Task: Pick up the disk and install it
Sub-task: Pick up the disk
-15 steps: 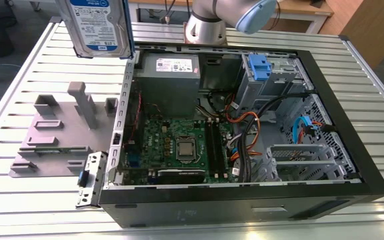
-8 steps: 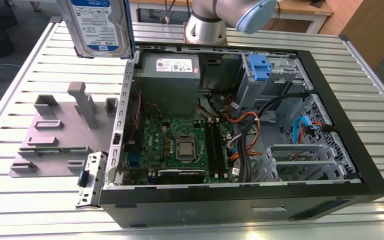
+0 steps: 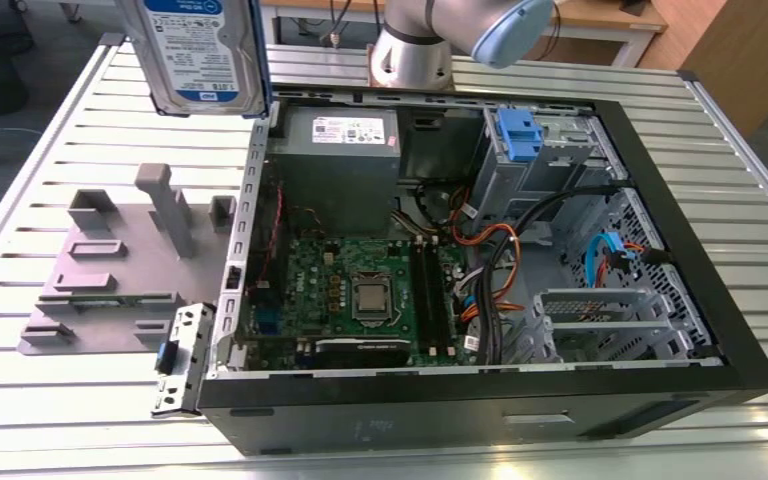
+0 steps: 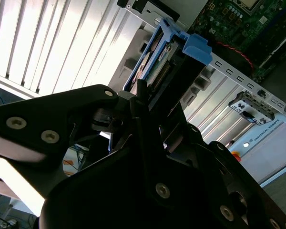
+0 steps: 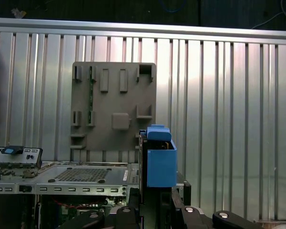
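- Exterior view: one disk [image 3: 204, 55], label facing out, hangs above the slatted table [image 3: 37, 150], to the exterior view's left of one open computer case [image 3: 651, 380]; its upper part is cut off.
- One grey fixture plate [image 3: 104, 290] lies on the table beside the case.
- Second wrist view: one gripper [image 4: 150, 102] clamped on the disk; the contact faces are lost in shadow.

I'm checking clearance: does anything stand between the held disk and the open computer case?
Nothing visible does. The claw holds the disk in the air near the case, whose upward side is open; cables cross its inside.
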Controlling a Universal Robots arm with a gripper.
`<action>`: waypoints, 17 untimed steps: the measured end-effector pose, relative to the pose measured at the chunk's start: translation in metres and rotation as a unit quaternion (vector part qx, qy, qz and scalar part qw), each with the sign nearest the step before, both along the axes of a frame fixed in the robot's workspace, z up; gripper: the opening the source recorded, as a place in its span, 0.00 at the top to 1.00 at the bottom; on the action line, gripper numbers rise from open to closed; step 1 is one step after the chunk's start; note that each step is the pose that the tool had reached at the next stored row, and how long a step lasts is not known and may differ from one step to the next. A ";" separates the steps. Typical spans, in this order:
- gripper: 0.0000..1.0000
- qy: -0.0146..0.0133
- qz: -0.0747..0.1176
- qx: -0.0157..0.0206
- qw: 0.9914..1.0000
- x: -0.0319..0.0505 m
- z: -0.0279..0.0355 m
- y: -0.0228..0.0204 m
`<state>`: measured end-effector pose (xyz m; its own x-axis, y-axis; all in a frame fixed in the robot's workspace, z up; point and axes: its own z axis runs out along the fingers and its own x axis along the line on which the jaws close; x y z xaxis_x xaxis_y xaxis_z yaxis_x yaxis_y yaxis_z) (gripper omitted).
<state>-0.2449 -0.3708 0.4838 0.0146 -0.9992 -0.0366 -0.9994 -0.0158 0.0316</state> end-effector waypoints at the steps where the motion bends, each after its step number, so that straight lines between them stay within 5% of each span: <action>1: 0.65 0.000 0.000 0.000 1.000 0.0002 0.0000 0.0000; 17: 0.65 0.000 0.000 0.000 1.000 0.0067 0.0000 0.0000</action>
<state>-0.2382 -0.3708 0.4838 0.0147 -0.9992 -0.0365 -0.9994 -0.0158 0.0316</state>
